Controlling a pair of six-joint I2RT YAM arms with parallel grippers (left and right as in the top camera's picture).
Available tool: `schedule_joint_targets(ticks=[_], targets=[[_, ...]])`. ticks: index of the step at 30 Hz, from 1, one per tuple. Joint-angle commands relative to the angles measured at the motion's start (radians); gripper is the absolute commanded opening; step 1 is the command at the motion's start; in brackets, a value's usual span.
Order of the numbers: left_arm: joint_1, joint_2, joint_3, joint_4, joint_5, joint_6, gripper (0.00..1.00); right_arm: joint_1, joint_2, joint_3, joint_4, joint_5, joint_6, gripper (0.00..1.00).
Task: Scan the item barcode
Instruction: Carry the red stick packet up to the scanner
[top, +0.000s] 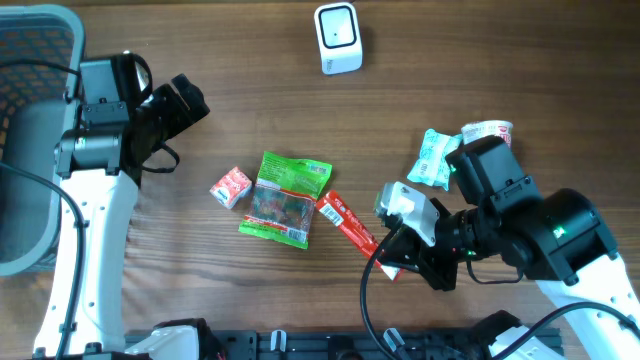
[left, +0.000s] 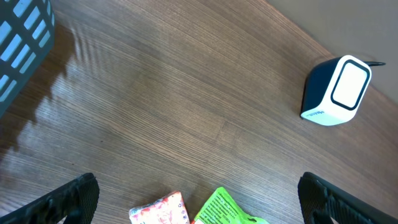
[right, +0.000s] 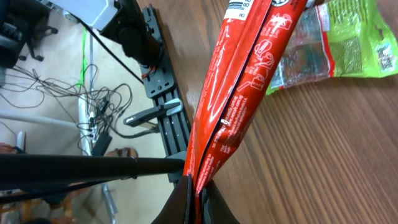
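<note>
- Overhead first: the white scanner (top: 337, 38) stands at the far edge of the tabletop (top: 250, 90), well apart from every packet.
- Left claw (top: 188, 100) hangs released over bare wood beside the grey basket (top: 40, 60) and holds nothing.
- Right claw (top: 395, 262) is clenched on the near end of the red packet (top: 345, 220). The packet runs diagonally away from it, and its far end is just beside a corner of the green packet (top: 285, 198).
- A small red-and-white packet (top: 231, 187) sits just left of the green one.
- A teal packet (top: 432, 158) and a white cup (top: 487, 131) lie near the right arm, partly hidden by it.
- Left wrist view: both dark fingers (left: 68, 199) stand wide apart at the lower corners, with wood grain and the tips of two packets between them at the left claw (left: 198, 186).
- Scanner (left: 339, 90) is at upper right with its pale window facing the camera. The basket (left: 22, 43) fills the upper left corner.
- Tips of the small red-and-white packet (left: 160, 211) and the green packet (left: 224, 208) show at the bottom edge.
- Right wrist view: the right claw (right: 198, 196) pinches the red packet (right: 239, 106) by its end seam, jaws tight on the foil.
- Packet stretches upward from the grip, and a barcode (right: 239, 6) is partly visible at its far end.
- Green packet (right: 339, 43) lies beyond it on the tabletop (right: 323, 162). The red packet is raised off the wood, at least at its held end.
- Cables (right: 81, 106) trail on the floor past the table edge.
</note>
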Motion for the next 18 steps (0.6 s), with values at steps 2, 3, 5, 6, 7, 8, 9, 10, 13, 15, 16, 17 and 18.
schedule_joint_targets(ticks=[2, 3, 5, 6, 7, 8, 9, 10, 13, 15, 16, 17, 18], targets=[[0.004, -0.001, 0.006, 0.002, -0.009, 0.004, 1.0, -0.003, 0.01, -0.003, 0.084, 0.169, 0.099, 0.04], [0.004, -0.001, 0.006, 0.002, -0.009, 0.004, 1.0, -0.003, 0.023, -0.003, 0.104, 0.245, 0.177, 0.04], [0.004, -0.001, 0.006, 0.002, -0.009, 0.004, 1.0, -0.003, 0.103, -0.003, 0.192, 0.402, 0.367, 0.04], [0.004, -0.001, 0.006, 0.002, -0.009, 0.004, 1.0, -0.003, 0.14, -0.003, 0.231, 0.404, 0.398, 0.04], [0.004, -0.001, 0.006, 0.002, -0.009, 0.004, 1.0, -0.003, 0.178, -0.003, 0.27, 0.406, 0.416, 0.04], [0.004, -0.001, 0.006, 0.002, -0.009, 0.004, 1.0, -0.003, 0.261, -0.003, 0.343, 0.473, 0.483, 0.04], [0.004, -0.001, 0.006, 0.002, -0.009, 0.004, 1.0, -0.003, 0.303, -0.002, 0.37, 0.525, 0.513, 0.05], [0.004, -0.001, 0.006, 0.002, -0.009, 0.004, 1.0, -0.003, 0.351, 0.011, 0.385, 0.555, 0.528, 0.04], [0.004, -0.001, 0.006, 0.002, -0.009, 0.004, 1.0, -0.005, 0.472, 0.183, 0.318, 0.563, 0.531, 0.04], [0.004, -0.001, 0.006, 0.002, -0.009, 0.004, 1.0, -0.009, 0.552, 0.408, 0.179, 0.639, 0.531, 0.04], [0.004, -0.001, 0.006, 0.002, -0.009, 0.004, 1.0, -0.016, 0.603, 0.56, 0.088, 0.665, 0.527, 0.04], [0.004, -0.001, 0.006, 0.002, -0.009, 0.004, 1.0, -0.026, 0.648, 0.687, 0.015, 0.666, 0.525, 0.04], [0.004, -0.001, 0.006, 0.002, -0.009, 0.004, 1.0, -0.035, 0.687, 0.785, -0.042, 0.676, 0.52, 0.04]])
